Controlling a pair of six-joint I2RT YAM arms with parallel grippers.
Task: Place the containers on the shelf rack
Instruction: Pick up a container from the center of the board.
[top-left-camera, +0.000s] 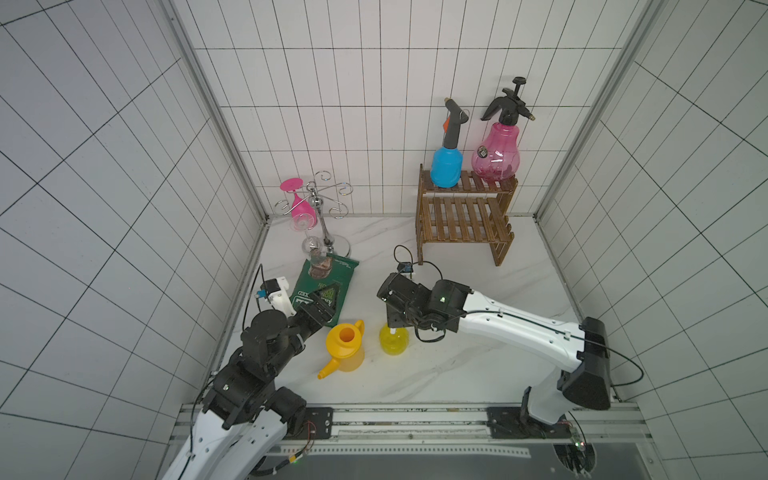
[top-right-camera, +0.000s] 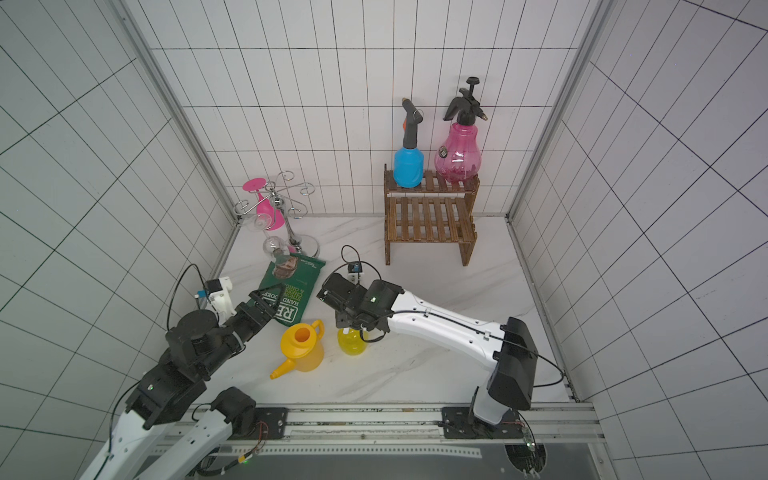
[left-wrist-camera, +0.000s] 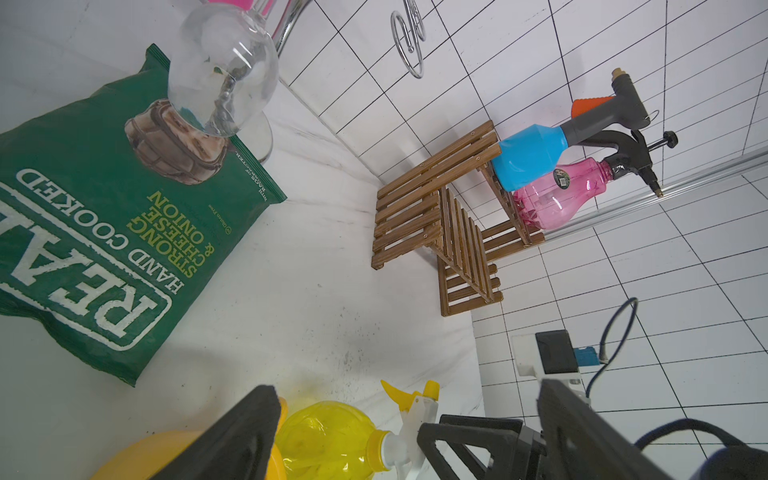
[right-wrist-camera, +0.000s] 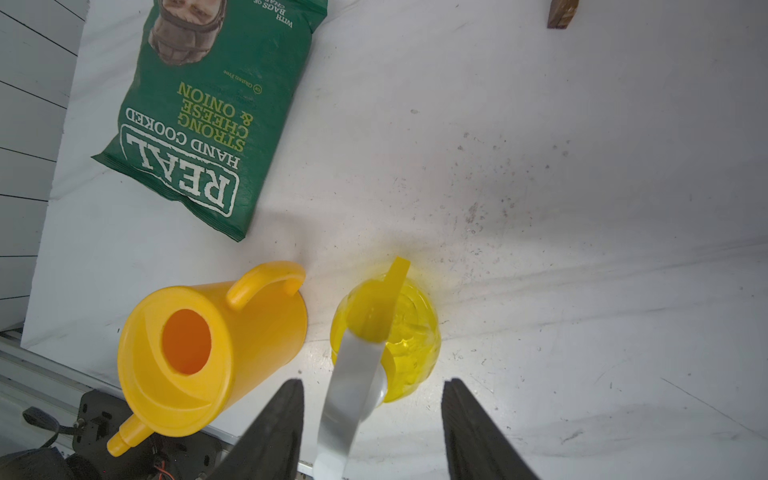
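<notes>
Yellow trigger bottle (right-wrist-camera: 415, 340) head between right fingers (right-wrist-camera: 274, 432).

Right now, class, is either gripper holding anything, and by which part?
Nothing is held. The right gripper straddles the white spray head of the yellow trigger bottle, with gaps on both sides; the left gripper is open and empty.

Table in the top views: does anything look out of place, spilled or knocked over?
Nothing looks spilled or toppled. The odd one out is the green snack bag, a crisp packet lying flat among watering gear. Its top edge sits under a clear glass beside the chrome holder. Whether that glass hangs or lies there is unclear.
</notes>
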